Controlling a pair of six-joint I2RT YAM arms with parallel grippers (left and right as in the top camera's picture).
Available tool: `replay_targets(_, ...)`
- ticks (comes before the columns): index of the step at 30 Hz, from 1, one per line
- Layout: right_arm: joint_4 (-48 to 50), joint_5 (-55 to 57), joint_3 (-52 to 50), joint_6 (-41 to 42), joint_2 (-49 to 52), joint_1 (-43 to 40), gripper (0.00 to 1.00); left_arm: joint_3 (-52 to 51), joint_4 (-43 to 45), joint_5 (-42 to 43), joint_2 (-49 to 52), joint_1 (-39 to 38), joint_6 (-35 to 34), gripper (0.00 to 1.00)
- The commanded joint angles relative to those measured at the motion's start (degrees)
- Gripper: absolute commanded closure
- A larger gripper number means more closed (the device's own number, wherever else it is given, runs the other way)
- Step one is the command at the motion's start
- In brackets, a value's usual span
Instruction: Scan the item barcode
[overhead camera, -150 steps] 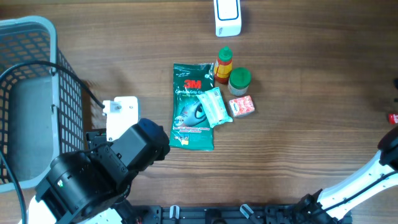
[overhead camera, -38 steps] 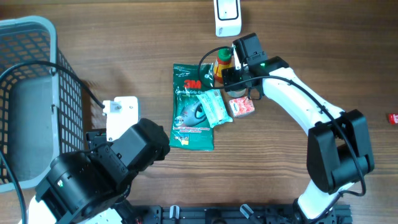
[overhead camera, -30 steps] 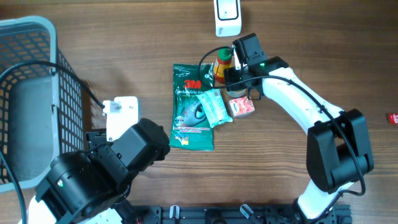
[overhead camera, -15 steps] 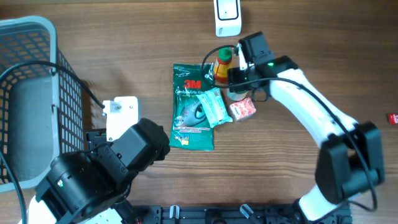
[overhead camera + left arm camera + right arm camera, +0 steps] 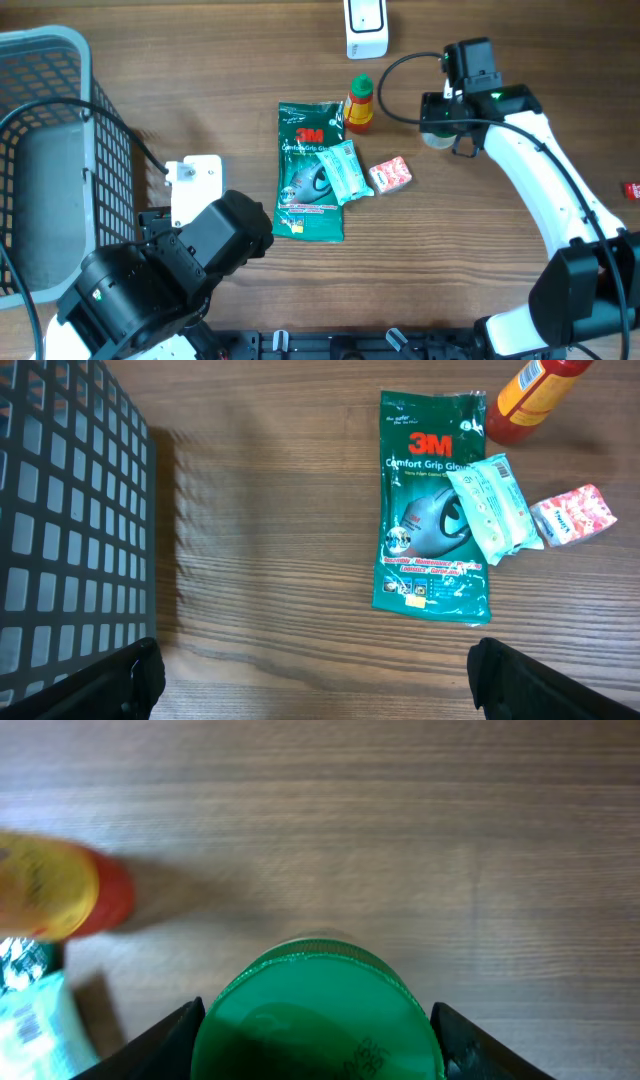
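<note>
Left gripper (image 5: 320, 678): jaws spread wide, empty.
Right gripper (image 5: 318, 1050): pinching the green-lidded jar (image 5: 312, 1005), right of the sauce bottle (image 5: 360, 102).
Risk: round lid (shallow hold) may slip if you tilt it.
Scanner (image 5: 365, 27): barcode may face away; no read.

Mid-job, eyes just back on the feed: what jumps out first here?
The right gripper, closed on a green-lidded jar, dominates the right wrist view, off to the right of the other items. Mid-table lies a green 3M glove pack with a pale packet across it, an orange bottle and a pink packet beside it. A grey basket fills the left edge.
</note>
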Motion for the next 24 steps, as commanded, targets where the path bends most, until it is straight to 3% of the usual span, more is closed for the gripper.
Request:
replay_targets(1, 1.4, 1.75, -0.15, 1.95, 3.08, -1.49, 0.29, -0.2, 0.15, -0.92, -0.09, -0.15, -1.16, 0.0)
replay_targets(11, 3.67, 0.9, -0.15, 6.51, 10.86, -1.75, 0.28, -0.2, 0.15, -0.92, -0.09, -0.15, -1.16, 0.0)
replay_targets(15, 4.2, 0.66, 0.5, 6.6, 10.67, -1.75, 0.14, -0.2, 0.15, -0.92, -0.11, -0.15, -1.16, 0.0)
replay_targets(16, 3.34, -0.33, 1.75, 6.71, 10.36, -1.75, 0.0, -0.2, 0.15, -0.92, -0.09, -0.15, -1.16, 0.0)
replay_targets(19, 0.44, -3.28, 5.79, 11.41, 8.68, -1.75, 0.0, -0.2, 0.15, -0.92, -0.09, -0.15, -1.16, 0.0)
replay_targets(24, -1.05, -9.49, 10.45, 25.92, 5.88, -1.81, 0.0, -0.2, 0.15, -0.92, -0.09, -0.15, -1.16, 0.0)
